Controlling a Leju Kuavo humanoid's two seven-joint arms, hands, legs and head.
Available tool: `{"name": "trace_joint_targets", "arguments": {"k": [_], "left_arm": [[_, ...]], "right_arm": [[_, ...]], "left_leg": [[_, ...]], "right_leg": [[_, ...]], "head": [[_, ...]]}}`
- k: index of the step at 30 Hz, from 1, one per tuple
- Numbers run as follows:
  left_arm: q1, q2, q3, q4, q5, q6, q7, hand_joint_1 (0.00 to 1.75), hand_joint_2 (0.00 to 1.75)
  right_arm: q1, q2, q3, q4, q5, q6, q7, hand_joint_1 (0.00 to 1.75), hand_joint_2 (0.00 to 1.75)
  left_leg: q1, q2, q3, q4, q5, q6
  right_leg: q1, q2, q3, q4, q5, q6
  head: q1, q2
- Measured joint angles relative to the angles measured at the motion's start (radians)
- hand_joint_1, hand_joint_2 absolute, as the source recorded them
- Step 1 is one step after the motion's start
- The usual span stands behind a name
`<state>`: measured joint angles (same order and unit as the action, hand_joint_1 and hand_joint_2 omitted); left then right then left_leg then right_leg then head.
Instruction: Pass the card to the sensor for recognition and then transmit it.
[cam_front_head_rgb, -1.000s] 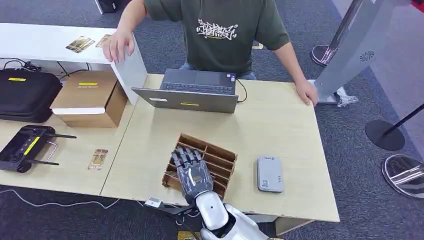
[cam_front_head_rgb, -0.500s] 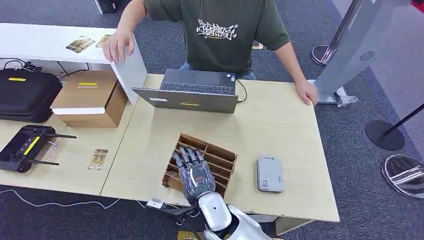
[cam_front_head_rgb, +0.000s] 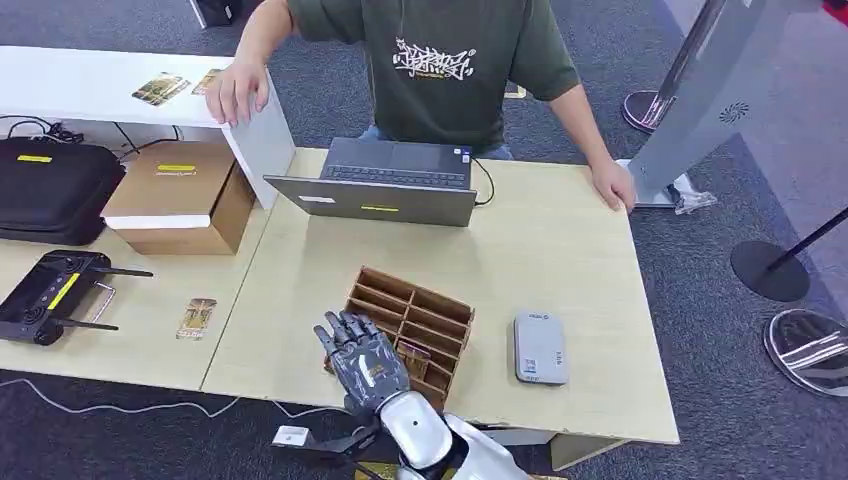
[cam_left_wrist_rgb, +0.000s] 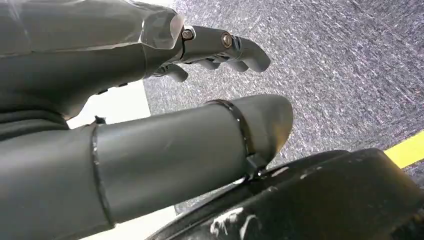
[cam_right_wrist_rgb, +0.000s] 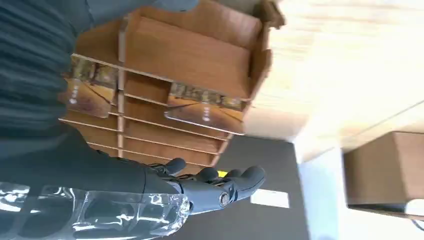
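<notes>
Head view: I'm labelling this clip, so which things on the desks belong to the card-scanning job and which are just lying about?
Job:
right hand, open beside the rack
wooden rack
card in the rack
grey sensor

Lying about:
laptop
cardboard box
black case
remote controller
loose card on the left desk

Head view looks down on the table (cam_front_head_rgb: 560, 250) from high; right wrist view sits close, sharing the rack (cam_front_head_rgb: 415, 318) (cam_right_wrist_rgb: 175, 95); left wrist view faces carpet (cam_left_wrist_rgb: 345, 65).

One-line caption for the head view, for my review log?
Right robot hand open beside the wooden card rack; grey sensor untouched.
</notes>
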<state>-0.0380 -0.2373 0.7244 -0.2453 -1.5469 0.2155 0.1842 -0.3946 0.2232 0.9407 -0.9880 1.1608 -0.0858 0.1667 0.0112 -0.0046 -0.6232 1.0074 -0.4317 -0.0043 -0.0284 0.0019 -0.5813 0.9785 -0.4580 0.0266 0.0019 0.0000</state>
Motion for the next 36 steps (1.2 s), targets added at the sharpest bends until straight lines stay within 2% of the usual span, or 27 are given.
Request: {"name": "trace_joint_targets", "arguments": {"k": [6, 15, 18, 21, 22, 28, 31, 36], "left_arm": [[0.000, 0.000, 0.000, 0.000, 0.006, 0.000, -0.006, 0.00, 0.00], [0.000, 0.000, 0.006, 0.004, 0.027, 0.001, -0.011, 0.00, 0.00], [0.000, 0.000, 0.010, 0.007, 0.034, 0.001, -0.012, 0.00, 0.00], [0.000, 0.001, 0.012, 0.008, 0.039, 0.002, -0.016, 0.00, 0.00], [0.000, 0.001, 0.013, 0.008, 0.039, 0.002, -0.017, 0.00, 0.00], [0.000, 0.001, 0.019, 0.008, 0.042, 0.003, -0.018, 0.00, 0.00], [0.001, 0.001, 0.020, 0.008, 0.043, 0.003, -0.020, 0.00, 0.00], [0.001, 0.001, 0.027, 0.009, 0.044, 0.003, -0.024, 0.00, 0.00]], "right_arm": [[-0.026, 0.018, 0.038, 0.040, -0.024, -0.007, -0.014, 0.17, 1.75], [-0.054, 0.045, 0.072, 0.105, -0.058, -0.040, -0.015, 0.40, 1.75], [-0.060, 0.050, 0.080, 0.119, -0.069, -0.048, -0.014, 0.42, 1.75], [-0.065, 0.055, 0.087, 0.131, -0.072, -0.051, -0.014, 0.38, 1.75], [-0.067, 0.057, 0.089, 0.135, -0.074, -0.052, -0.014, 0.24, 1.75], [-0.076, 0.061, 0.094, 0.154, -0.087, -0.058, -0.014, 0.14, 1.75], [-0.078, 0.063, 0.094, 0.161, -0.093, -0.064, -0.014, 0.00, 1.75], [-0.081, 0.064, 0.094, 0.171, -0.096, -0.072, -0.012, 0.00, 1.75]], "left_leg": [[0.000, 0.000, 0.000, 0.000, 0.000, 0.000], [0.000, 0.000, 0.000, 0.000, 0.000, 0.000], [0.000, 0.000, 0.000, 0.000, 0.000, 0.000], [0.000, 0.000, 0.000, 0.000, 0.000, 0.000], [0.000, 0.000, 0.000, 0.000, 0.000, 0.000], [0.000, 0.000, 0.000, 0.000, 0.000, 0.000], [0.000, 0.000, 0.000, 0.000, 0.000, 0.000], [0.000, 0.000, 0.000, 0.000, 0.000, 0.000]], "right_leg": [[0.000, 0.000, 0.000, 0.000, 0.000, 0.000], [0.000, 0.000, 0.000, 0.000, 0.000, 0.000], [0.000, 0.000, 0.000, 0.000, 0.000, 0.000], [0.000, 0.000, 0.000, 0.000, 0.000, 0.000], [0.000, 0.000, 0.000, 0.000, 0.000, 0.000], [0.000, 0.000, 0.000, 0.000, 0.000, 0.000], [0.000, 0.000, 0.000, 0.000, 0.000, 0.000], [0.000, 0.000, 0.000, 0.000, 0.000, 0.000]], "head": [[0.000, 0.000], [0.000, 0.000], [0.000, 0.000], [0.000, 0.000], [0.000, 0.000], [0.000, 0.000], [0.000, 0.000], [0.000, 0.000]]}}
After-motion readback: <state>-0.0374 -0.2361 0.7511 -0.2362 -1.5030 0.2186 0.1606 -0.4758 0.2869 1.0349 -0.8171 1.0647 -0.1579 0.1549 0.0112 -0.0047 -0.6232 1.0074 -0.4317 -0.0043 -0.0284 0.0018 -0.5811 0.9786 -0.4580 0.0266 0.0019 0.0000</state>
